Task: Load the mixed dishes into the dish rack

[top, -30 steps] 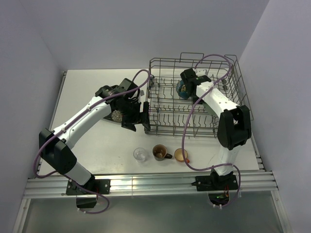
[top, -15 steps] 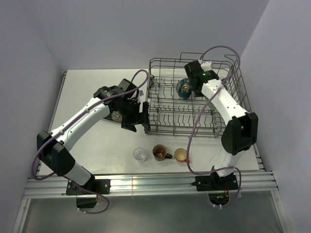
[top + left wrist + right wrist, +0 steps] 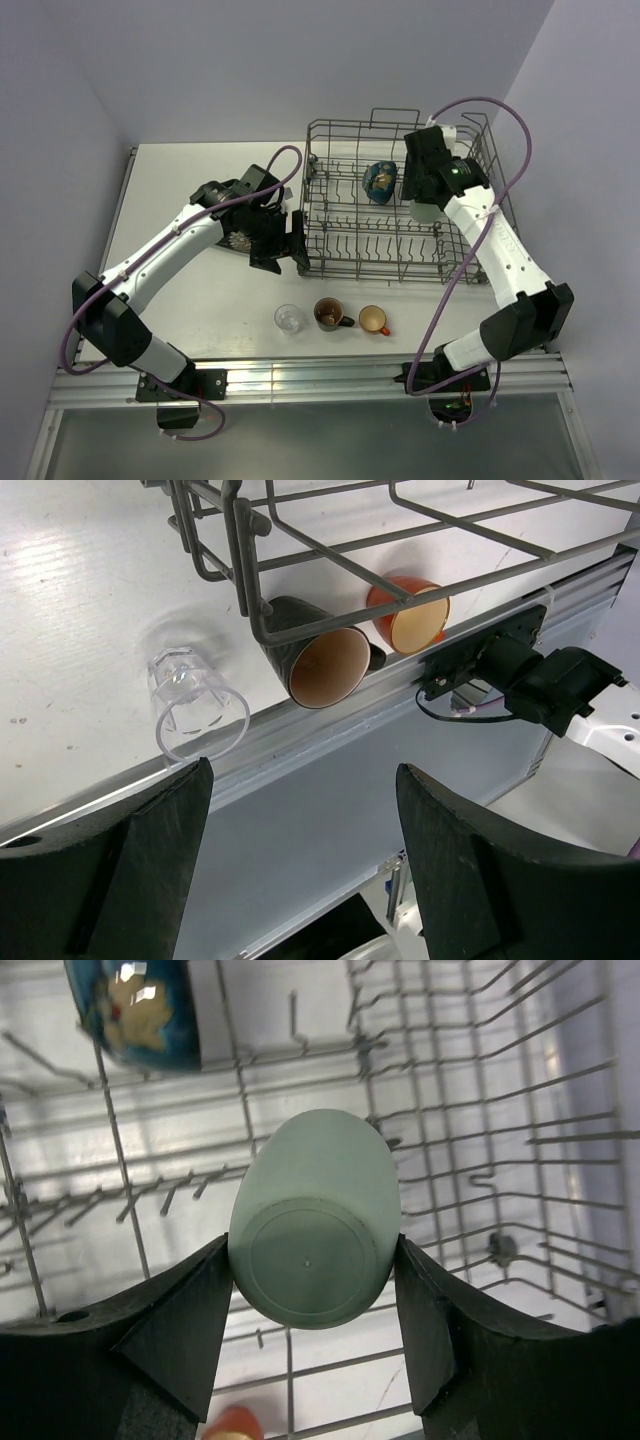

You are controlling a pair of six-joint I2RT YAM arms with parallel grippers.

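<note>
R gripper [image 3: 312, 1250] jaws hug the pale green cup [image 3: 312, 1200], bottom up over the dish rack [image 3: 480, 1110], prob. so it drips dry. L gripper [image 3: 302, 770] jaws wide, holding nothing.

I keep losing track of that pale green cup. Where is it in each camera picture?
Top external: pale green cup in the right part of the dish rack, right of the blue bowl.
Left wrist: not in it.
Right wrist: centre, base facing the camera, between the black fingers.
Shared landmark: the blue bowl, upper left in the right wrist view.
</note>
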